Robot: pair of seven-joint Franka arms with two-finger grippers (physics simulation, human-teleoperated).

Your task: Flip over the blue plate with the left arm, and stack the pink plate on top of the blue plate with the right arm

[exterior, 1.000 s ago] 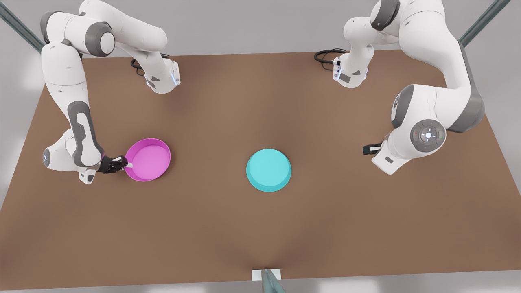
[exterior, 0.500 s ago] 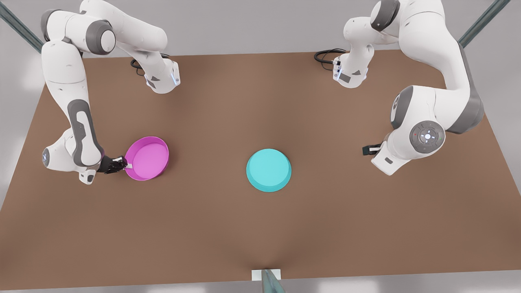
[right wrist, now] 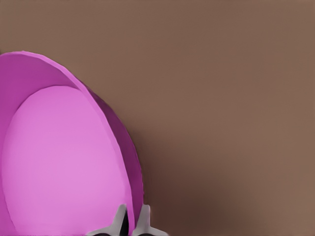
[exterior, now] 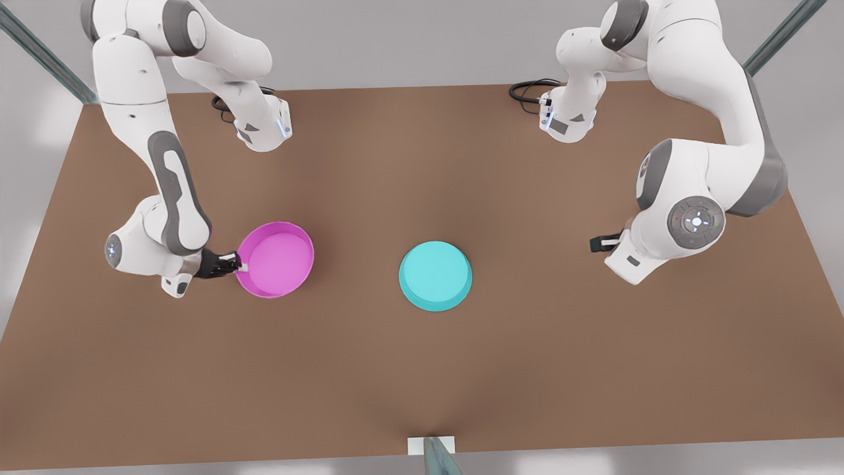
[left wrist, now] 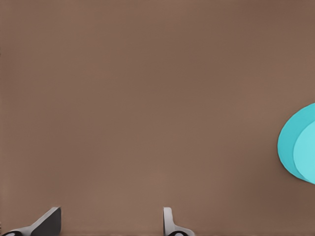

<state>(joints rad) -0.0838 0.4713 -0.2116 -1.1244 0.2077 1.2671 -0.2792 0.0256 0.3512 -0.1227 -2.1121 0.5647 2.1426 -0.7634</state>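
The pink plate (exterior: 277,259) hangs tilted above the table at the front view's left, its paler inside facing up. My right gripper (exterior: 239,267) is shut on the plate's rim, and the pinch on the pink plate (right wrist: 59,162) by my right gripper (right wrist: 132,221) is close up in the right wrist view. The blue plate (exterior: 435,275) lies flat at the table's middle, apparently base up. My left gripper (exterior: 597,243) waits well off to the front view's right of it, and in the left wrist view the left gripper (left wrist: 110,216) is open and empty, with the blue plate (left wrist: 300,147) at the picture's edge.
The brown table (exterior: 422,369) has bare room all around the blue plate. Black cables (exterior: 527,92) lie by the arm bases at the back. A small white bracket (exterior: 432,445) with a metal post sits at the front edge.
The right arm has carried the pink plate toward the front view's right, closer to the blue plate. The left arm has barely moved, and the blue plate stays put.
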